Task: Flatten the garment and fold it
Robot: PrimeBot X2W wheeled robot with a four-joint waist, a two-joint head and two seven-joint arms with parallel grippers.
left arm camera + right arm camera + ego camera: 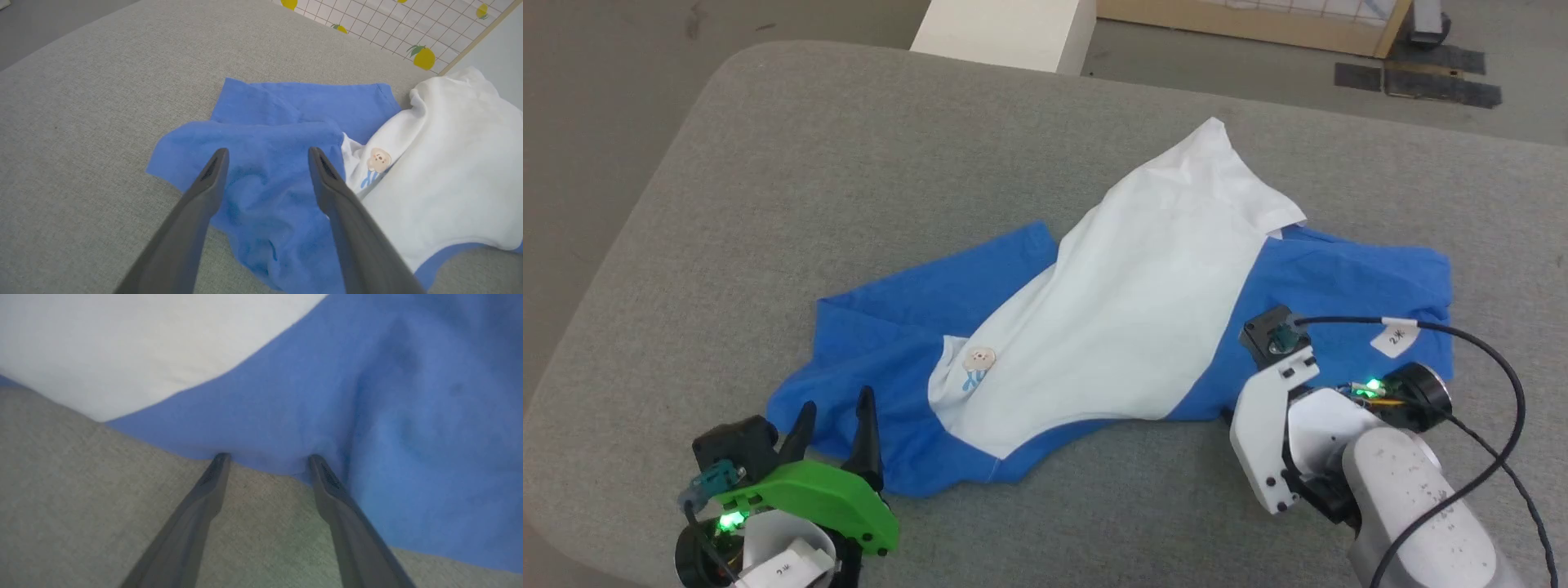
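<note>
While my left gripper (267, 152) hangs open over the shirt (1127, 294), my right gripper (267, 457) (open too) has its tips at the blue edge.

The T-shirt (1127, 302) lies on the fabric-covered table (849, 163); left gripper (837, 400) over its left end, right gripper (268, 457) seemingly touching its near-right edge.
</note>
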